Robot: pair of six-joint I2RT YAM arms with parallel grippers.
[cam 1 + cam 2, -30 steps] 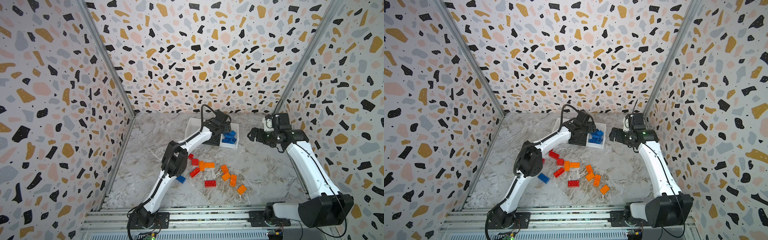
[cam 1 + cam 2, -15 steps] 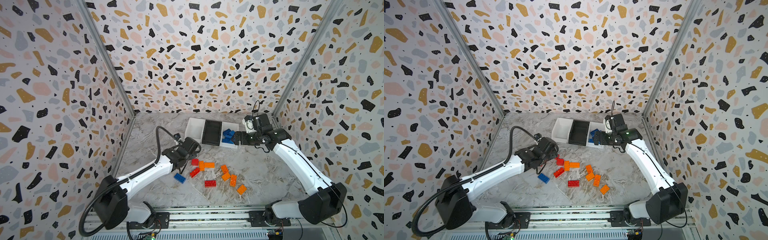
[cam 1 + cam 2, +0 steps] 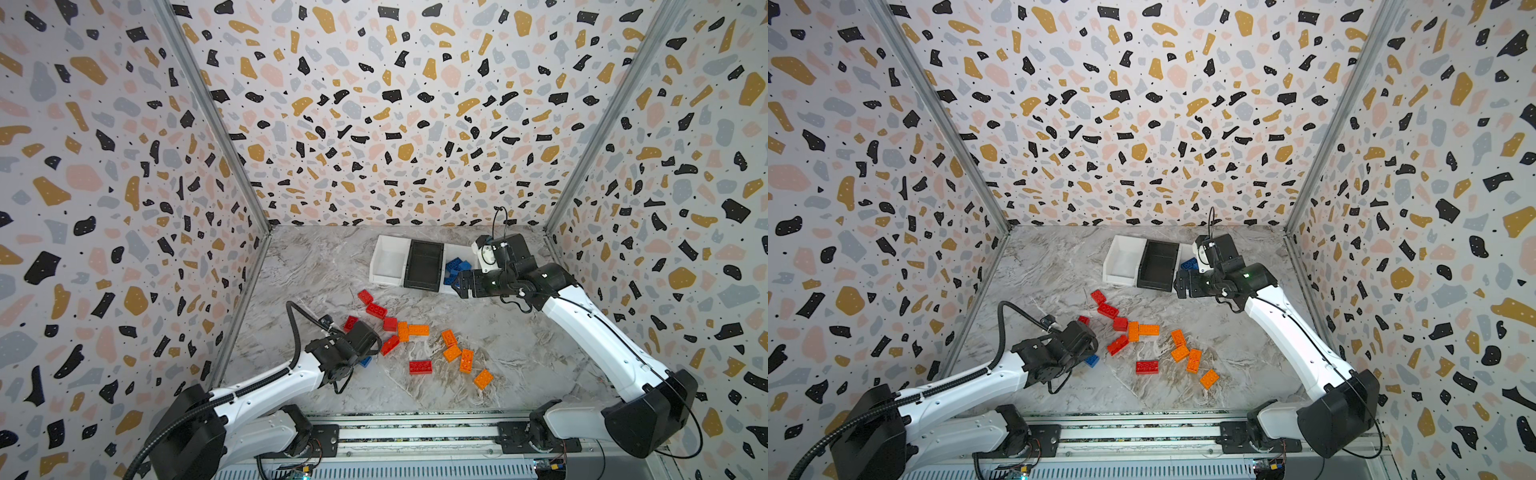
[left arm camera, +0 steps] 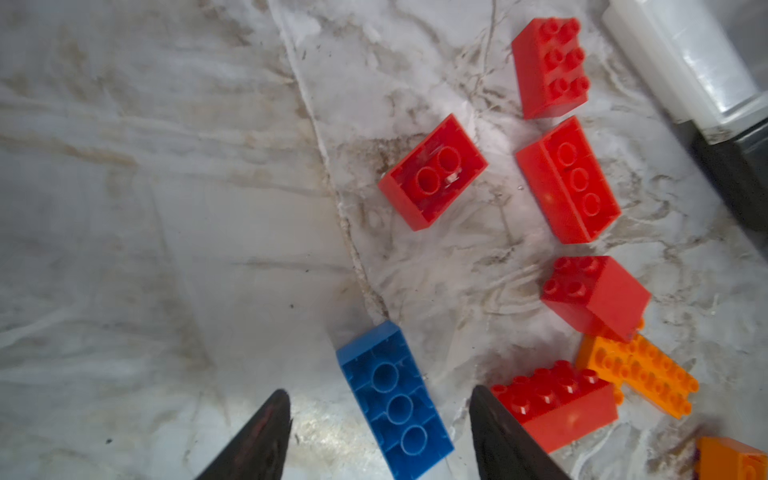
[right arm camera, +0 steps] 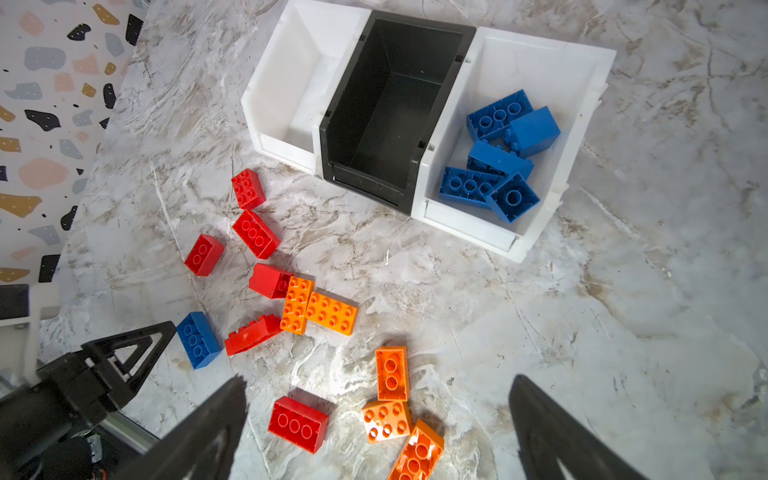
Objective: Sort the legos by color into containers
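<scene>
The containers (image 5: 419,174) sit in a row toward the back of the table (image 3: 324,266). The right white bin (image 5: 582,70) holds a heap of blue bricks (image 5: 498,160). The black bin (image 5: 399,104) and the left white bin (image 5: 286,83) show bare floors.

In front of them the red bricks (image 3: 376,310) and orange bricks (image 3: 417,329) lie scattered on the marble, and one loose blue brick (image 4: 397,403) lies studs down at the near left edge of the scatter.

The left gripper (image 4: 380,390) is low over that loose blue brick, its jaws spread either side with a gap showing, so it grasps nothing.

The right gripper (image 5: 379,378) hangs spread wide and empty above the near end of the right white bin.

A second ago the left arm was stretched out over the bins; it has since pulled back to the blue brick. The right gripper, then off to the side, has moved in over the bins.
</scene>
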